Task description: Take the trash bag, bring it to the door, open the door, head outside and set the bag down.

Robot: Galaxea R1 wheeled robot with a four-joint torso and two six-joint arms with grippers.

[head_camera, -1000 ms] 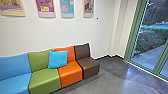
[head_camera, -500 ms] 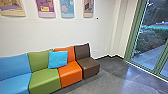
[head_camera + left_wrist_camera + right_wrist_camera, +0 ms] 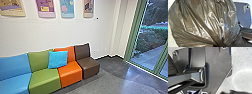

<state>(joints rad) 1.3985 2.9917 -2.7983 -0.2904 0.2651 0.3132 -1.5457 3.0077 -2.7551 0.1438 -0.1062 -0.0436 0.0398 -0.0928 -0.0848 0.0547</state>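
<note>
Brown, glossy plastic trash bag [image 3: 205, 22], its gathered top clamped in my left gripper [image 3: 220, 45], might slip or tear under its weight; my right gripper's state I can't tell.

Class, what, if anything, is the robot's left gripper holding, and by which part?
The left gripper holds the trash bag by its gathered neck, where the folds meet.

Seats [image 3: 71, 75] and Posters [image 3: 45, 7] Tie at Four Each

The modular seats number four: one blue [image 3: 15, 80], one green [image 3: 45, 78], one orange [image 3: 65, 71] and one brown [image 3: 87, 66]. Four posters hang on the one white wall [image 3: 62, 32] above them. There is one throw pillow [image 3: 58, 59], bright blue. Two glass panes [image 3: 150, 46] show, at least in part, in green framing [image 3: 132, 32]. The left wrist view adds one trash bag [image 3: 199, 22].
</note>
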